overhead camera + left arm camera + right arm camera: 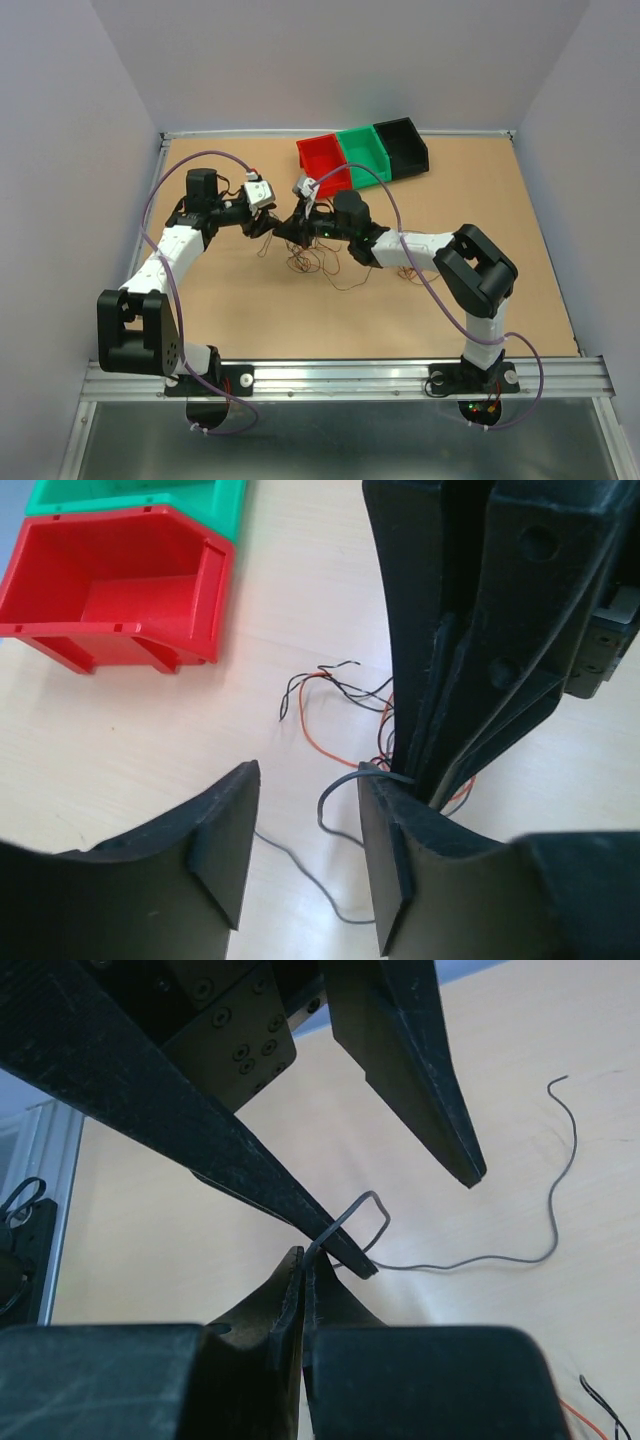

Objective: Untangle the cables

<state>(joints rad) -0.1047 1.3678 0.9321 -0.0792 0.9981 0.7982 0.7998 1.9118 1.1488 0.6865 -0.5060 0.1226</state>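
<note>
The cables are hair-thin wires; a loose clump lies on the table just in front of both grippers. My right gripper is shut on a dark grey cable, which loops up from its tips and trails off over the table. In the left wrist view that same grey cable crosses the gap of my left gripper and hooks over one finger. The left jaws are open and grip nothing. Orange and dark cables lie just beyond. The two grippers meet tip to tip.
Red bin, green bin and black bin stand in a row at the back of the table. The red bin is close ahead of the left gripper. A few more wires lie under the right forearm.
</note>
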